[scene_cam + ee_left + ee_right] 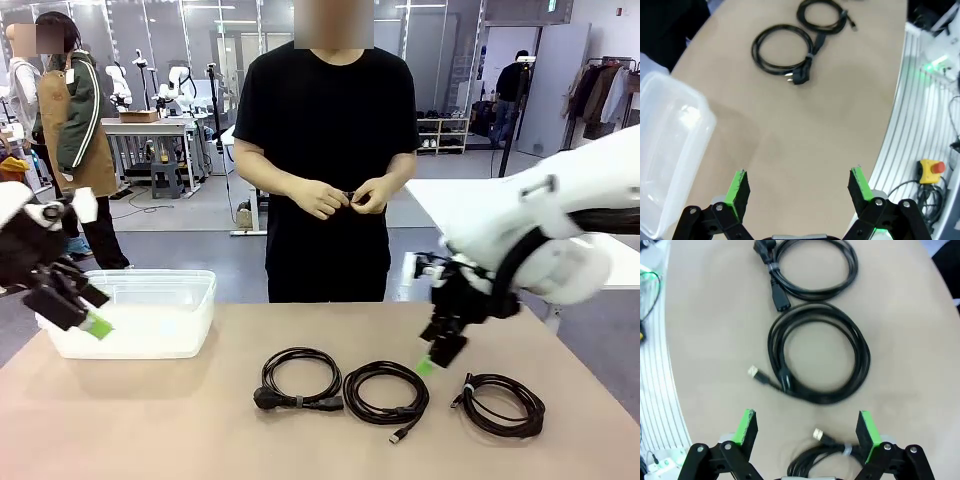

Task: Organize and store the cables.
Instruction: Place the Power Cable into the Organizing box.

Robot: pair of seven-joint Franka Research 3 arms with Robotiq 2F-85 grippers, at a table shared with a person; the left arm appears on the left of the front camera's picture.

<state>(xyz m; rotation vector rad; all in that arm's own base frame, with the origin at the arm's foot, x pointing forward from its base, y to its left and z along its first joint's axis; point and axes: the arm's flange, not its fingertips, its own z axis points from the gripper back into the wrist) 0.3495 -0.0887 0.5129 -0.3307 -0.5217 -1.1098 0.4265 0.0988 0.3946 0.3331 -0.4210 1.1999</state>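
Three coiled cables (386, 367) lay along the near table (180, 420), left gripper (800, 182) wide open near a clear bin (150, 300), right gripper (807, 425) wide, empty, above the right coils.

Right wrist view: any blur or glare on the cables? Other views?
Right wrist view: middle cable slightly smeared along its lower arc, no glare. Left wrist view: wide-angle bends the table edge; bright sheen on the clear bin. Front view: even light, faint shadows.

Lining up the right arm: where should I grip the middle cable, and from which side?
Probably take the middle cable by its right-side strands, from straight above: it lies flat, and the open right end effector hangs by that side.
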